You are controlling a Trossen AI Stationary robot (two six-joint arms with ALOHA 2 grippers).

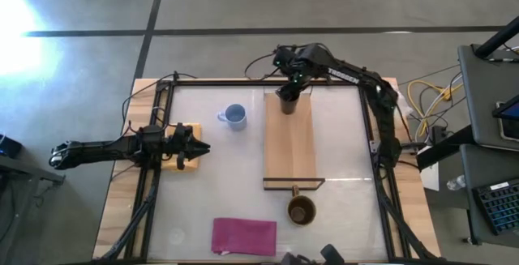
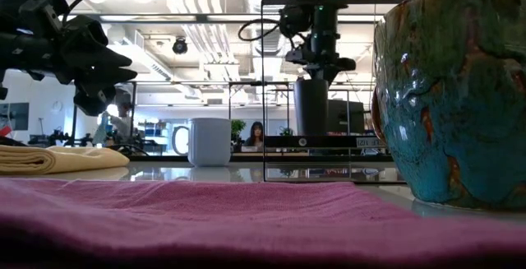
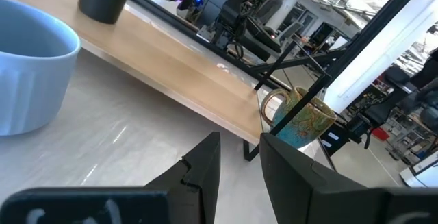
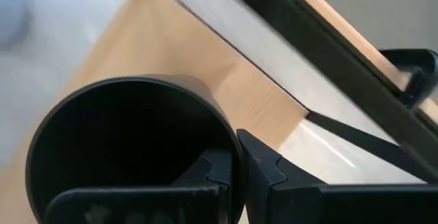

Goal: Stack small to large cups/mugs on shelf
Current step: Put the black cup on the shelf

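The small black cup (image 1: 289,100) stands upright at the far end of the light-wood shelf (image 1: 289,147), with my right gripper (image 1: 290,87) shut on it from above. Whether its base touches the plank I cannot tell. The light blue mug (image 1: 235,117) stands on the table left of the shelf. On the table near the shelf's framed near end stands the brown glossy mug (image 1: 301,211). My left gripper (image 1: 199,147) waits at the table's left, level, open by a narrow gap with nothing in it. My right gripper pinches the black cup's rim wall (image 4: 233,138), one finger (image 4: 215,169) inside the cup and the other finger (image 4: 267,166) outside. The fingers come from above, pointing steeply down. The cup (image 2: 311,106) hangs upright below them at the shelf's far end.
A yellow-tan pad (image 1: 185,131) lies under my left arm. A magenta cloth (image 1: 243,237) lies at the near edge. The black frame rails (image 1: 369,135) run along the table's sides. The shelf's middle stretch (image 1: 289,164) is bare.
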